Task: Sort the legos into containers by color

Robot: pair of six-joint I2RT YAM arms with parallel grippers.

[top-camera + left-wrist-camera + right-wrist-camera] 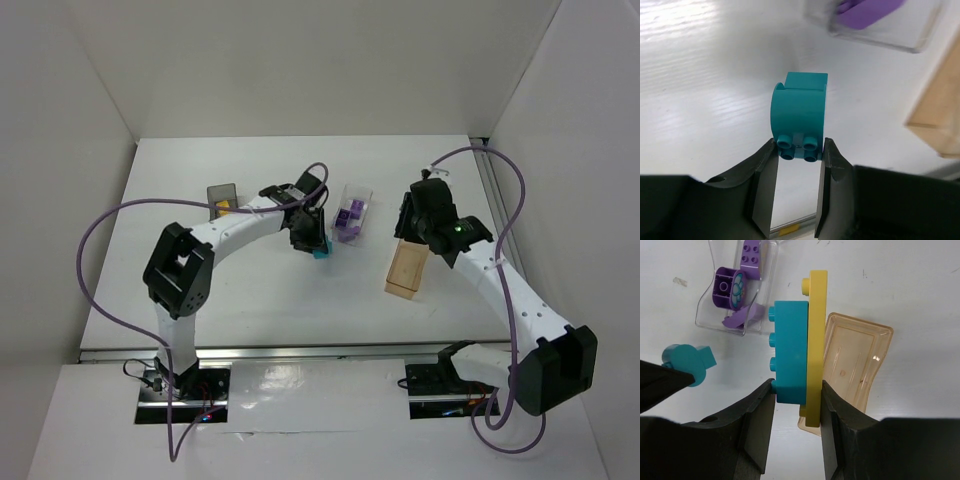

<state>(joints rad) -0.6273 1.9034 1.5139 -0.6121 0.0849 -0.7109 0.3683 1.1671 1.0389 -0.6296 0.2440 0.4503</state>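
Note:
My left gripper (799, 150) is shut on a rounded teal lego (799, 115), pinched by its studded end at the fingertips. In the top view this lego (321, 253) hangs low over the table, just left of the clear container (352, 212), which holds purple legos (348, 222). My right gripper (797, 390) is shut on a teal brick (790, 350) stuck to a long yellow plate (816, 340), held above the far end of the amber container (855, 360). The amber container (407, 268) looks empty. The dark grey container (222, 197) at the back left holds a yellow lego (224, 208).
The right wrist view shows the clear container (735, 295) and the left gripper's teal lego (687, 362) close by on the left. White walls close in the table (250, 300) on three sides. A metal rail (300, 352) runs along the near edge.

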